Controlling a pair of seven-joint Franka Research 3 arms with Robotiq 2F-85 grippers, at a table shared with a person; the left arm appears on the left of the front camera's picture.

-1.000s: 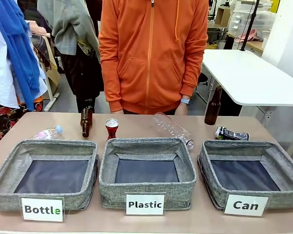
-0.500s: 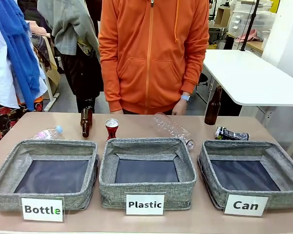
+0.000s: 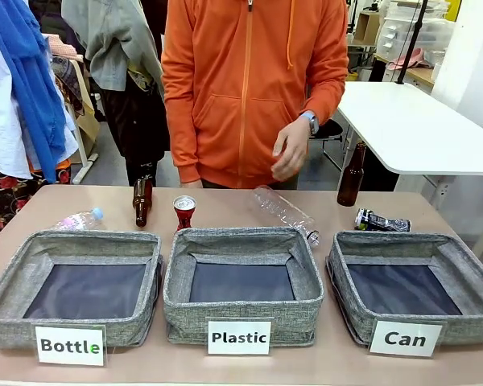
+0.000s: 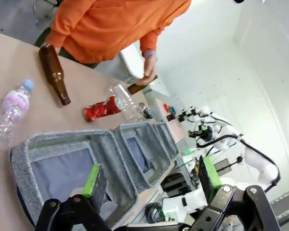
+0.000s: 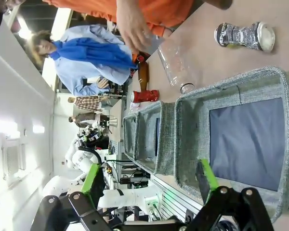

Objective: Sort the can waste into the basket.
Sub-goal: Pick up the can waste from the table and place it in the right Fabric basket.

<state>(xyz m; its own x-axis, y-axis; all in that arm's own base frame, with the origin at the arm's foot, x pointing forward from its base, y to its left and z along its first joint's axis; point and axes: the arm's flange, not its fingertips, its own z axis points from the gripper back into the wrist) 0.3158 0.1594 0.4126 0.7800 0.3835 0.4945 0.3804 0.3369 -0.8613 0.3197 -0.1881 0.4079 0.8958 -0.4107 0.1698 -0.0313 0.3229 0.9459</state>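
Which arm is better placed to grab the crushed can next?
Right. The crushed can lies on the robot's right, just behind the Can basket, and the open right gripper looks over both. The left gripper faces the Bottle basket, farther off.

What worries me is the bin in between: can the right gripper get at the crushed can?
Probably yes: the right gripper is open, and the crushed can lies uncovered behind the low bin, reachable from above.
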